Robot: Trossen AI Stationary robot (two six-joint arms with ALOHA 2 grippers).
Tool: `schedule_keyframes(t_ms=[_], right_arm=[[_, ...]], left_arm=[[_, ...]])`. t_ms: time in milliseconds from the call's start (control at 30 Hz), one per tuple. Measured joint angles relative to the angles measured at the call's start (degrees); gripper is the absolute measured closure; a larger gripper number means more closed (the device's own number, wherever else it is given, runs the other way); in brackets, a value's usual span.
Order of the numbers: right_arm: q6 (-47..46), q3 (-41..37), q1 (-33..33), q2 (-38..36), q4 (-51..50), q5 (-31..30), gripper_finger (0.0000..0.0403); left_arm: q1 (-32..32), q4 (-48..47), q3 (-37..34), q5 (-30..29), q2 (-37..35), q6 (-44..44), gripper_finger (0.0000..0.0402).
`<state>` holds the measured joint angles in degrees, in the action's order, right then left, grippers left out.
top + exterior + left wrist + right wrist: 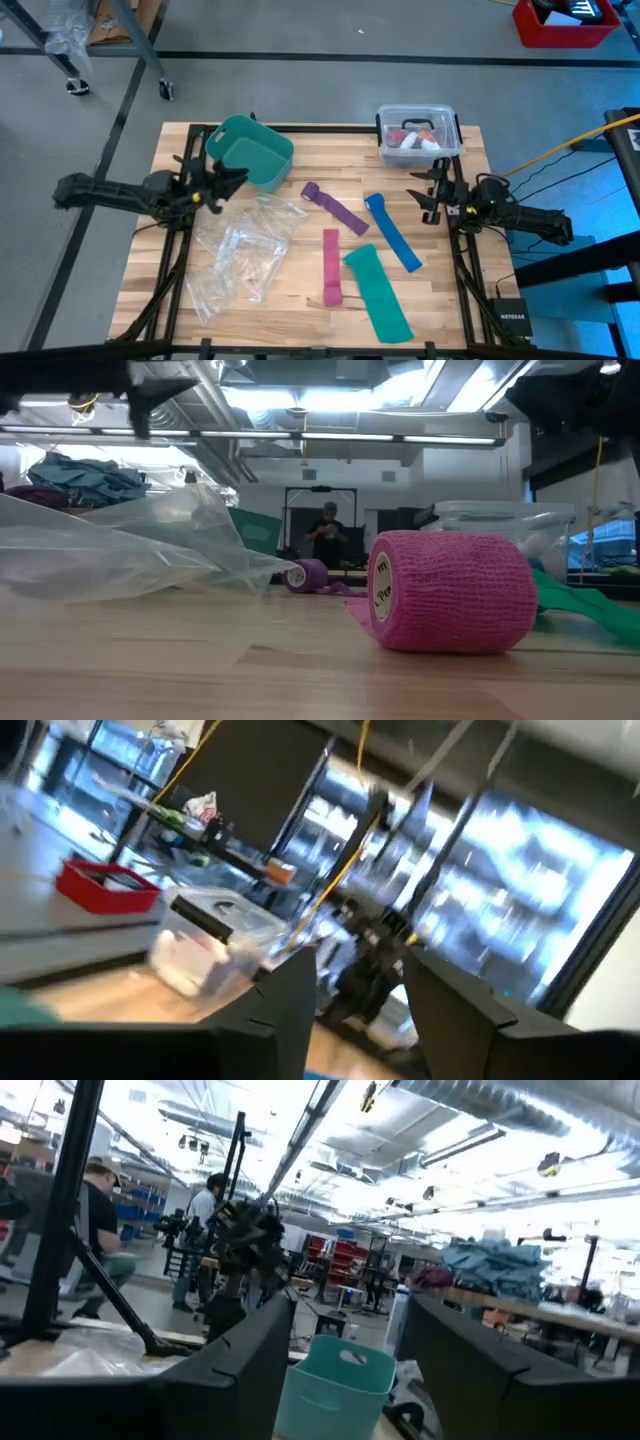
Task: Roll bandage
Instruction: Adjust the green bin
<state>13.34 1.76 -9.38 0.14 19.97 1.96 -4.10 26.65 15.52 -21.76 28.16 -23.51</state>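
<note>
Wooden table (300,290), purple bandage (335,208) flat, black box (511,318) marked NETGEAR

Robotics lab or workshop floor: wood table (300,300) on concrete, exposed ducts (500,1105) and strip lights (300,435) overhead, benches with gear, red bin (565,25), people (95,1230) at workstations behind.
</note>
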Motion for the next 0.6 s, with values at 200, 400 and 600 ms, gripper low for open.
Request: schedule_keyframes(t_ms=[200, 400, 600], right_arm=[[-5.1, 0.0, 0.0, 0.0, -0.1, -0.5, 0.0194], [-5.7, 0.1, 0.0, 0.0, -0.1, 1.2, 0.0194], [-5.7, 0.1, 0.0, 2.6, -0.7, 1.2, 0.0194]], left_arm=[[-1.4, -0.7, 12.4, 0.1, 18.0, 10.5, 0.0279], [-1.4, -3.7, 19.8, 0.2, 29.8, 11.5, 0.0295], [-0.5, -14.6, 27.1, -0.2, 40.5, 8.3, 0.0327]])
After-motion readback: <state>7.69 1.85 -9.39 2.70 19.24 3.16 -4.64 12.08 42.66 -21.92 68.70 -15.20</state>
